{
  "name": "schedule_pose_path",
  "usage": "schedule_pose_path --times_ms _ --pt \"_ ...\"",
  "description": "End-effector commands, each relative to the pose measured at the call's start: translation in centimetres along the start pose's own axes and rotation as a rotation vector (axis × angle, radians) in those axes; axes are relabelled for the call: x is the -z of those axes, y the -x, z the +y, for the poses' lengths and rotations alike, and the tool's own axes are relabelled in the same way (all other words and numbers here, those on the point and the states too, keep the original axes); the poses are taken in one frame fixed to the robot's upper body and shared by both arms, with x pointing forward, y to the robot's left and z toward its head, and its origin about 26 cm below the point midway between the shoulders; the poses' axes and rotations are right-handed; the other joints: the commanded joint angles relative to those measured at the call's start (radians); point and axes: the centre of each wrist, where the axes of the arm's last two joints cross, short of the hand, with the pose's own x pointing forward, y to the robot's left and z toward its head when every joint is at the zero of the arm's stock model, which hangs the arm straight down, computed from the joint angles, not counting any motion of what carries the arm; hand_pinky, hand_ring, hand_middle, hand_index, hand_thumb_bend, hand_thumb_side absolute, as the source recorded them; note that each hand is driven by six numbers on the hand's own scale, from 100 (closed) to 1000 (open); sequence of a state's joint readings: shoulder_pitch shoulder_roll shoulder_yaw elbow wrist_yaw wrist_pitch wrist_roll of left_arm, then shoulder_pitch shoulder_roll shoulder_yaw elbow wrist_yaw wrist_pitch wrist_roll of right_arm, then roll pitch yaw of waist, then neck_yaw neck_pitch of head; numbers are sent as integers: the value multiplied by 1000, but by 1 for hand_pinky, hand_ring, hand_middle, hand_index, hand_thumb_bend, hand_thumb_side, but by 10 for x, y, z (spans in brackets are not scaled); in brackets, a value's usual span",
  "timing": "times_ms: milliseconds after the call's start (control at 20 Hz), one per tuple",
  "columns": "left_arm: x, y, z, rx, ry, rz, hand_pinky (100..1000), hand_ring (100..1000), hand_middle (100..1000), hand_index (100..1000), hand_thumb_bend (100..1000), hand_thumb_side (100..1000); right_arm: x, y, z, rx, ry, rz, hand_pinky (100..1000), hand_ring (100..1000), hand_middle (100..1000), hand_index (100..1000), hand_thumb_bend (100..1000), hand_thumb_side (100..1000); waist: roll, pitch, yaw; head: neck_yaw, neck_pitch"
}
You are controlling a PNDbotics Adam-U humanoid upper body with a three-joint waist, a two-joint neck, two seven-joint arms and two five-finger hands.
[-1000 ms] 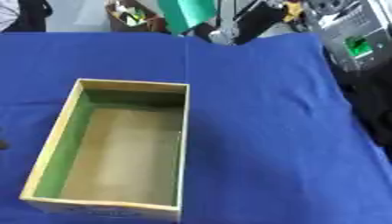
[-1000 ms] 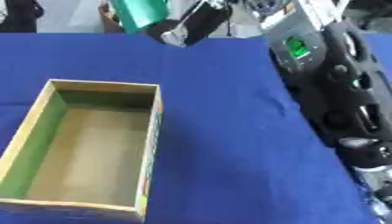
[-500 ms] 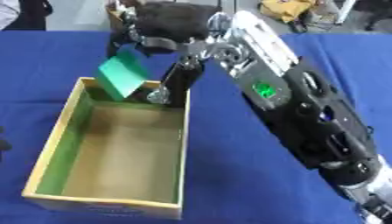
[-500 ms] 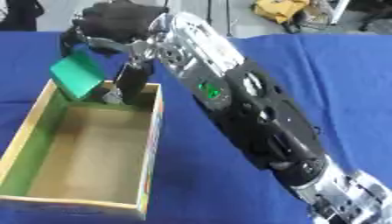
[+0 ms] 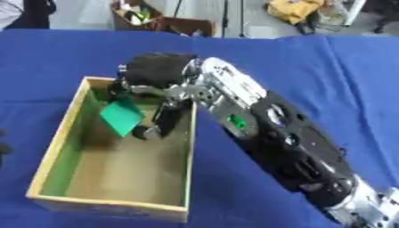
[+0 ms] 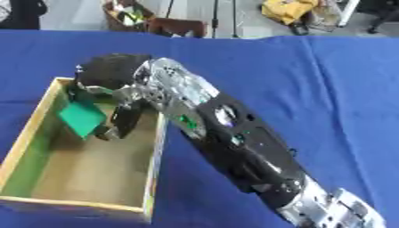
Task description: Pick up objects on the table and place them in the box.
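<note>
Green block (image 5: 121, 116), smooth and diamond-tilted, pinched in the curled fingers of the right hand (image 5: 156, 84), inside the far end of the rectangular wooden box (image 5: 49, 147). Box at 9 o'clock on soft blue cloth (image 5: 311, 67). Glossy black-and-silver arm reaching in from 5 o'clock.

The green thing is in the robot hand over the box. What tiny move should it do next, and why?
Probably open the fingers and let go. The right robot hand holds the green thing inside the walls of the box, above its bare floor, so it should drop straight in.
</note>
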State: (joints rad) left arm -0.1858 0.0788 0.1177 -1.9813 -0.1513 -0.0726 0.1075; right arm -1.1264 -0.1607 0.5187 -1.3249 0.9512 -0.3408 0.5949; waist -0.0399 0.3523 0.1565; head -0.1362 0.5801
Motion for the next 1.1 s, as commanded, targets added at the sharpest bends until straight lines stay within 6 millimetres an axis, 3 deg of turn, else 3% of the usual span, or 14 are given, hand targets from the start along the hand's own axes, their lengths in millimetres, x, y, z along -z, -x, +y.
schedule_pose_path --times_ms 50,150,200,250,300,350,450,650,900,1050,1100 --pt "4 -6 -1 -1 18 -31 100 377 460 491 100 912 3 -2 -9 -73 -41 -25 678 674 485 319 100 236 5 -20 4 -7 4" --pt "4 -7 -1 -3 19 -32 100 377 460 492 100 912 2 -2 -10 -104 -79 -45 713 781 713 657 100 205 5 -19 5 -9 4" --pt "4 -7 -1 -4 18 -32 100 377 460 492 100 912 1 -2 -13 -123 -85 -55 739 839 793 798 100 486 5 -19 5 -10 4" --pt "4 -7 -1 -5 18 -32 100 378 460 492 100 912 0 -4 -16 -146 -86 -69 760 882 829 863 100 822 5 -20 6 -12 4" --pt "4 -7 -1 -5 18 -32 100 378 460 492 100 912 -2 -4 -20 -169 -85 -84 764 889 834 869 153 890 5 -20 6 -12 5" --pt "4 -7 -1 -5 18 -31 100 378 460 492 100 913 -4 -4 -24 -185 -74 -91 781 916 848 883 677 1000 4 -21 7 -14 7" --pt "5 -7 -1 -7 16 -32 100 378 460 492 100 913 -11 -3 -32 -210 -31 -84 792 931 859 915 734 1000 2 -22 6 -22 9" --pt "5 -8 0 -7 11 -33 100 378 460 492 100 912 -27 -2 -47 -225 61 -48 797 928 842 926 728 1000 1 -24 -1 -32 8" --pt "5 -7 1 -2 -1 -31 100 378 460 492 100 913 -70 7 -75 -229 215 19 801 924 839 935 718 1000 4 -26 -17 -35 12" --pt "5 -7 2 0 -4 -30 100 378 460 492 100 912 -99 14 -90 -203 324 72 794 893 788 893 549 1000 9 -26 -23 -28 14" --pt "4 -7 2 1 -6 -30 100 378 460 492 100 911 -110 16 -94 -186 368 94 790 882 776 882 419 1000 11 -26 -26 -26 14"
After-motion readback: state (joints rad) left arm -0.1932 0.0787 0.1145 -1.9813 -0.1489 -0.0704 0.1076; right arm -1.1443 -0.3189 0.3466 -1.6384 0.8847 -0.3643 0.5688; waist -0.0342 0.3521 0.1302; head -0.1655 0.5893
